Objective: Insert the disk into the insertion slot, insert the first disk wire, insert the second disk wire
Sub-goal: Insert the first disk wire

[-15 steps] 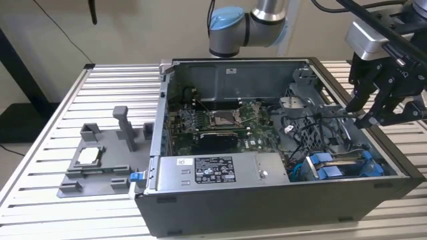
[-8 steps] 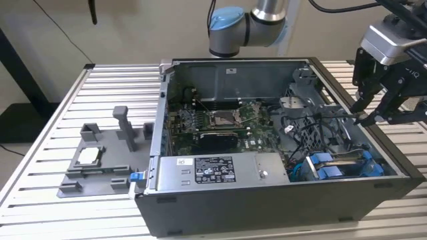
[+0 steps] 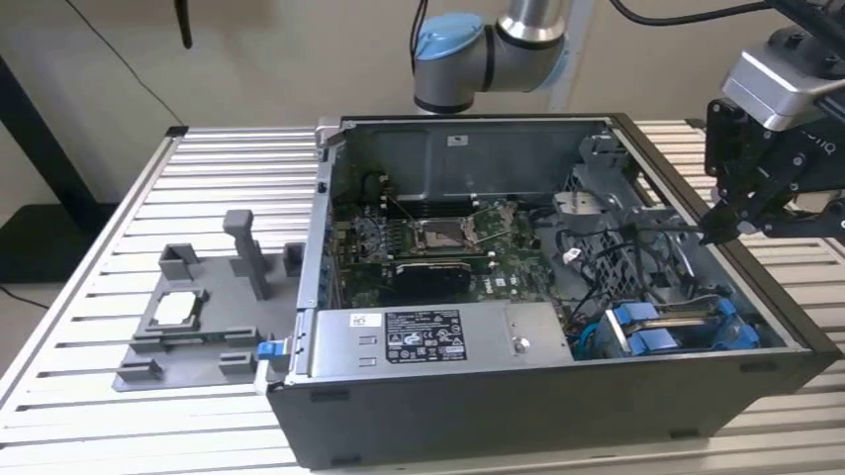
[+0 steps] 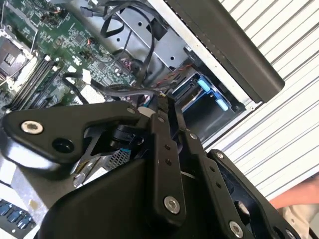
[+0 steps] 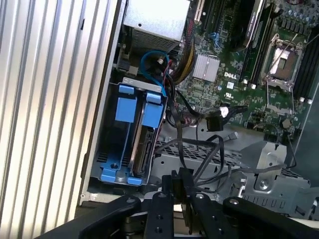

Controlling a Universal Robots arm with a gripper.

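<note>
The gripper's (image 3: 719, 230) two fingers (image 5: 186, 177) are pressed together, pinching one thin black wire (image 3: 660, 230) that runs taut from their tips into the case. In the exterior view the gripper hangs over the right wall of the one open computer case (image 3: 555, 396).

Near it, in the case's near right corner, the one disk (image 5: 141, 144) stands on edge inside the insertion slot (image 5: 141, 84), in its blue frame. Two blue end tabs (image 5: 125, 107) lie side by side there.

To the exterior view's left of the slot lies one grey power-supply box (image 3: 535, 336) bearing one white sticker (image 3: 422, 336); its print is too small to read. Farther back is one green circuit board (image 3: 436, 237).

Left of the case, one grey holder (image 3: 198, 327) with upright posts rests on the ribbed metal table (image 3: 225, 158).
</note>
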